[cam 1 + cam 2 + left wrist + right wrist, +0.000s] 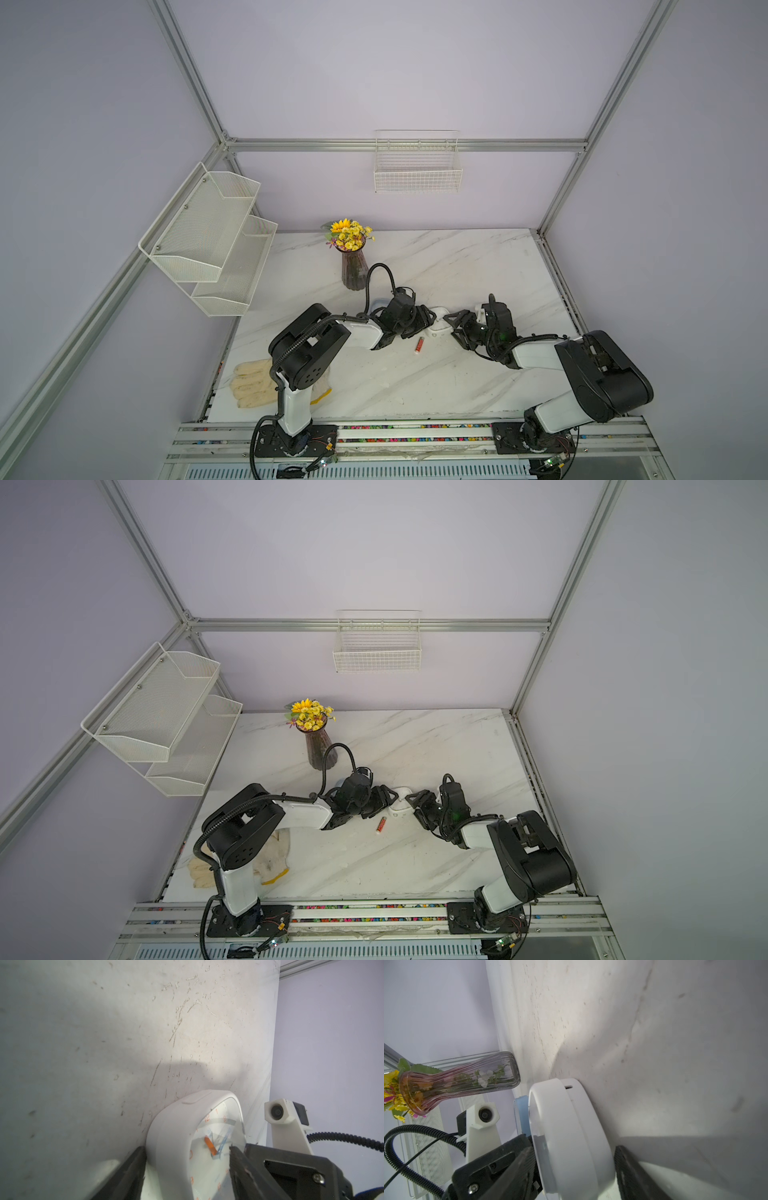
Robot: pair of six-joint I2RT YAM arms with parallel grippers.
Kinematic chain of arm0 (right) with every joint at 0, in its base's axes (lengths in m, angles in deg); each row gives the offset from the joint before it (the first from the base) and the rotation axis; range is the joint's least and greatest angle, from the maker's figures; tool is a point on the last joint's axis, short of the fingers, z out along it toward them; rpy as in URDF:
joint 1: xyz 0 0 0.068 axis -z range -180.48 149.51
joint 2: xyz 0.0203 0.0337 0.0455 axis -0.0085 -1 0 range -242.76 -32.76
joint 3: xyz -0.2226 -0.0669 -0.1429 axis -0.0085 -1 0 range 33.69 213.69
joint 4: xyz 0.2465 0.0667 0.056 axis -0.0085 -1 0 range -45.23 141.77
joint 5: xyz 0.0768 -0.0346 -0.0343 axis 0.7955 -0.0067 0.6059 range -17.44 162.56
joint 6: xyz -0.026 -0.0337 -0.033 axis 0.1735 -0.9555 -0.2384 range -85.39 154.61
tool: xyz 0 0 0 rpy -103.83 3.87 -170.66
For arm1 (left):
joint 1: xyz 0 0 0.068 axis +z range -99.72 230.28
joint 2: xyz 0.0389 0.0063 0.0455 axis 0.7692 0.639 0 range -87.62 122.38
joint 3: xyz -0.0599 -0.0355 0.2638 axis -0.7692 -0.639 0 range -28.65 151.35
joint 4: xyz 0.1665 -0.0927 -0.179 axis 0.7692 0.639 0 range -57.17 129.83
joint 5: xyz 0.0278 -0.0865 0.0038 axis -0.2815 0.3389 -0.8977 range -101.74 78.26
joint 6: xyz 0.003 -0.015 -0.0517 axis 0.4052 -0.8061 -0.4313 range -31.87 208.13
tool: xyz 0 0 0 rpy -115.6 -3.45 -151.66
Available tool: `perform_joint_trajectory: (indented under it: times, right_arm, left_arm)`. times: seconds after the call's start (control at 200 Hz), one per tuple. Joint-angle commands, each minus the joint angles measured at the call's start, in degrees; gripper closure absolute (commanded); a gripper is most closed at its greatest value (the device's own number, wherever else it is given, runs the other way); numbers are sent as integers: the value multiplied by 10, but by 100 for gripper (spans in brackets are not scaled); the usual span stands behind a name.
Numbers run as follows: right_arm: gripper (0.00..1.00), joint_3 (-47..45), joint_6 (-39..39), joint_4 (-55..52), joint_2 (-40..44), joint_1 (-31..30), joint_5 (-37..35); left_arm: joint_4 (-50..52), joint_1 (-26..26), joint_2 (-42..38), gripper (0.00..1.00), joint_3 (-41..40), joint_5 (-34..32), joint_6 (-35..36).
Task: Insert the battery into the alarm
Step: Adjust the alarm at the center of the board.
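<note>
Both top views: left pincer (431, 323) and right pincer (449, 325) straddle the alarm (440, 328).

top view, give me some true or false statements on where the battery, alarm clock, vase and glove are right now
The battery lies on the table, in no gripper. True.
The alarm clock sits between the left gripper and the right gripper. True.
The vase has tipped over. False: it stands upright.
The glove is held in a gripper. False: it lies on the table.
</note>
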Motion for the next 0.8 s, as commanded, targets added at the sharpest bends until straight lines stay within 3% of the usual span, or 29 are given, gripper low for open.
perform_joint_trajectory:
  times: [0.0,0.645,0.795]
  right_arm:
    - [35,-11,46,29,-14,-12,-15]
    - [39,-50,118,225,-21,-34,-78]
    - [46,-41,126,259,-51,-38,-75]
  left_arm:
    - [3,-6,0,36,-13,-12,-9]
    - [2,-9,17,42,-13,-9,-10]
    - [2,-11,26,42,-7,-4,-10]
